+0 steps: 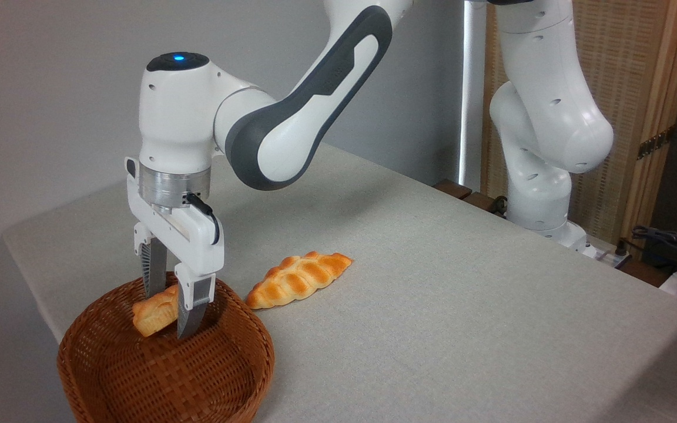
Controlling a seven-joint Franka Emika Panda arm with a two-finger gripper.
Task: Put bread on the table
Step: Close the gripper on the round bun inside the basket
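Camera view from the fixed position shows us a white Franka arm (291, 111) reaching down from the upper right over a brown woven wicker basket (162, 370) that sits at the near left corner of the table (462, 282). We see the end effector (171, 308) pointing straight down, its two grey fingers (193, 305) inside the basket's rim and open wide around the bread (155, 311), one finger behind it and one in front. The bread is a golden-orange piece, tilted with its left end lower, and it appears to be resting on the basket floor rather than held above it. Only part of its surface shows between the fingers, so we cannot make out the pattern of its top.

Just beside the basket to the right, a longer braided golden loaf (298, 279) lies flat on the light grey-beige cloth of the table, slanting up toward the right, with its near end close to the basket rim but apart from it. A blue light (180, 57) glows on top of the wrist joint above the end effector. At the far right edge of the table we see the arm's white base (541, 194), a wooden slatted screen (626, 117) behind it, and some dark cables (667, 241) at the far right.
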